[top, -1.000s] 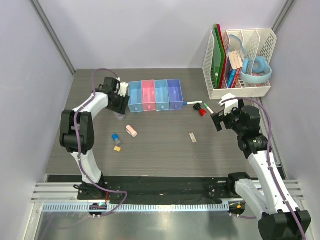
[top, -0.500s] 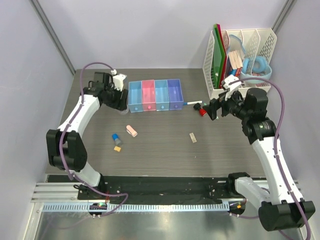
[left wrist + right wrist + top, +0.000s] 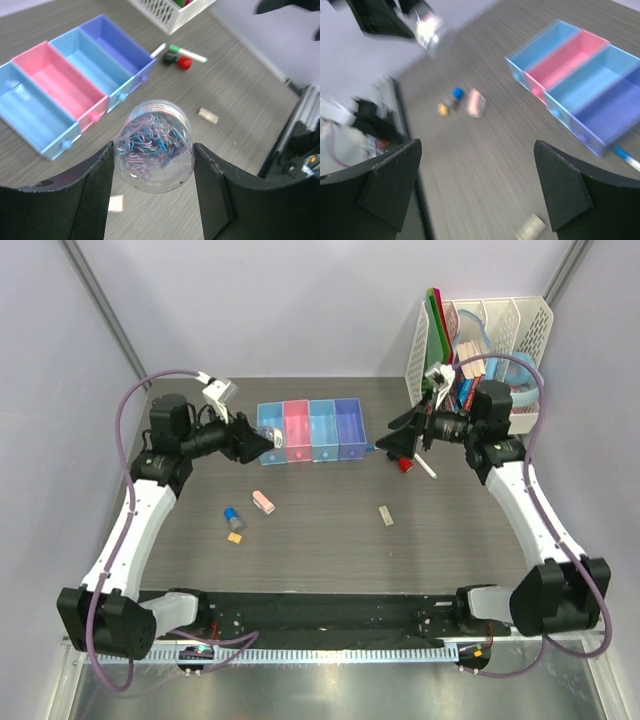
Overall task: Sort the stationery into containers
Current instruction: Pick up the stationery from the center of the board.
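Both arms have swung toward the bins (image 3: 322, 454): left claw (image 3: 260, 441) grips a clear clip jar (image 3: 152, 145) sideways, which may slip; right claw (image 3: 398, 445) gapes empty.

Smeared by motion in the right wrist view: can still tell apart the small pieces (image 3: 449, 100) beside the pink eraser (image 3: 475, 103), but lose the pen (image 3: 626, 159) past the right edge. In the left wrist view, can make out the tangle of paper clips inside the clear jar (image 3: 152, 147); see only a corner of the white rack (image 3: 167, 10) at the top edge and a pale piece (image 3: 116, 203) half hidden behind the left finger (image 3: 92, 200).
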Motion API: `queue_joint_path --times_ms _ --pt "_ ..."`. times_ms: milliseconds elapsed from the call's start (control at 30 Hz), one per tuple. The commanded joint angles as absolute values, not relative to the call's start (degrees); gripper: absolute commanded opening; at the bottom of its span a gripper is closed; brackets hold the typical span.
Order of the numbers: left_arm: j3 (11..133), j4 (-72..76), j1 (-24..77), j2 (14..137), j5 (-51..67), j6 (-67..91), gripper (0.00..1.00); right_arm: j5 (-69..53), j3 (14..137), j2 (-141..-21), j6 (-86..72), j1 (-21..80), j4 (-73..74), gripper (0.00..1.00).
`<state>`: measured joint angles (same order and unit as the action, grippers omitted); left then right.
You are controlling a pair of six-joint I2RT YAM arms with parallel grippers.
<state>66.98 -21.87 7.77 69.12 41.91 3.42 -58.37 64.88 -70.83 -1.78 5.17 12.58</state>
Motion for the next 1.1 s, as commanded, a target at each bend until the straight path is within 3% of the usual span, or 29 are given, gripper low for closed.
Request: queue_joint_path --times_ms 0,100,233,467,667,1067 --pt "62.51 -3.91 8.0 65.05 50.1 14.57 0.0 -71.36 65.13 -77.41 -35.54 6.32 -22.17 1.0" --pt "57.76 6.8 8.61 62.24 49.4 19.85 0.0 -71.98 65.91 -83.73 -54.27 8.61 -45.54 1.0" --pt "51.69 15.82 11.5 59.51 45.89 23.03 0.0 -72.16 67.58 -91.3 -71.17 11.95 -62.73 1.0" --pt "51.24 14.85 15.29 59.5 42.98 21.8 0.0 -73.92 73.12 -102.38 -77.86 19.06 -68.1 1.0" --pt "51.42 15.55 15.73 58.71 42.98 21.53 0.0 -74.79 76.37 -111.52 -92.27 23.11 -85.15 1.0" --pt "50.54 18.11 15.73 59.41 45.62 21.1 0.0 -74.62 79.28 -113.82 -100.63 25.83 -92.9 1.0"
